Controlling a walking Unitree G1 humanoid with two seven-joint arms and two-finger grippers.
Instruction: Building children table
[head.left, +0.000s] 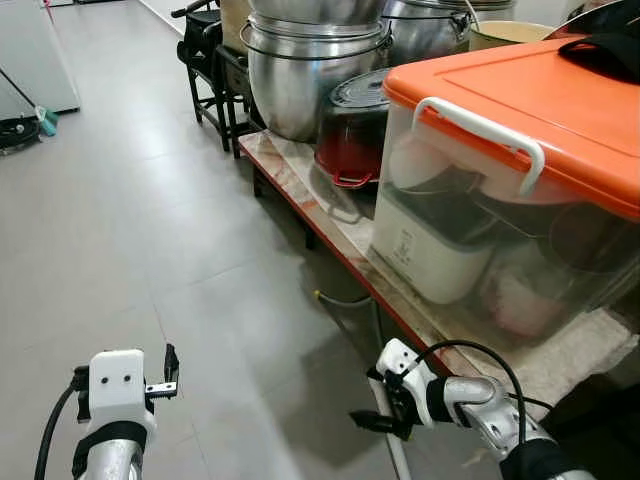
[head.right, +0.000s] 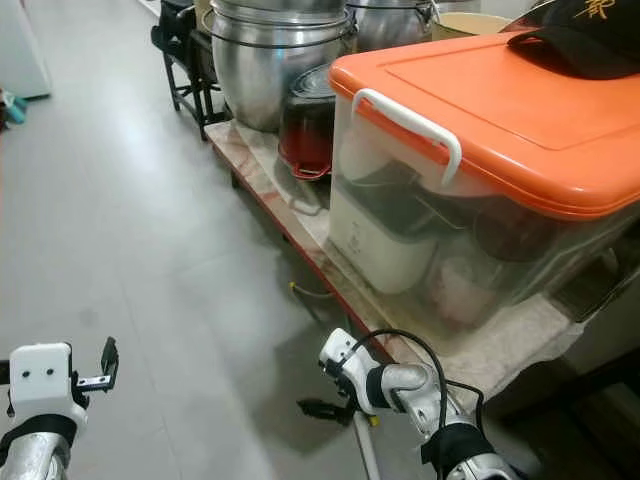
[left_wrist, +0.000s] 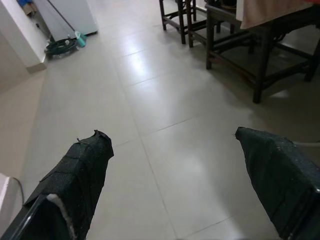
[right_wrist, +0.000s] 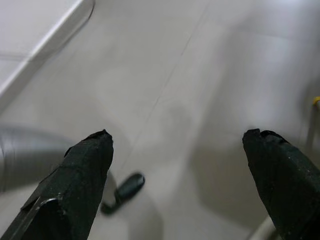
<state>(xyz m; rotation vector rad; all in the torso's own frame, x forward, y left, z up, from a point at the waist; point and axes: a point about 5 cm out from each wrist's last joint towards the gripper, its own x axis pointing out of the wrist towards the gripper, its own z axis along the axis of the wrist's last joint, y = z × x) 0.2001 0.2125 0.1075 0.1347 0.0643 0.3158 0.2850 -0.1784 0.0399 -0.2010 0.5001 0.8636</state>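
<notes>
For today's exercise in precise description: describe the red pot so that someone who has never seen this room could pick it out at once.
Start at the long low bench running along the robot's right. On it, find the big clear storage box with the orange lid. The red pot stands just beyond that box, before the large steel pots, and is the only red vessel, with a dark lid.

No text can be read with certainty. A black cap (head.right: 585, 35) on the orange lid (head.right: 500, 100) carries gold embroidery (too small to make out), and a white appliance (head.left: 425, 250) in the bin bears an illegible mark.
</notes>
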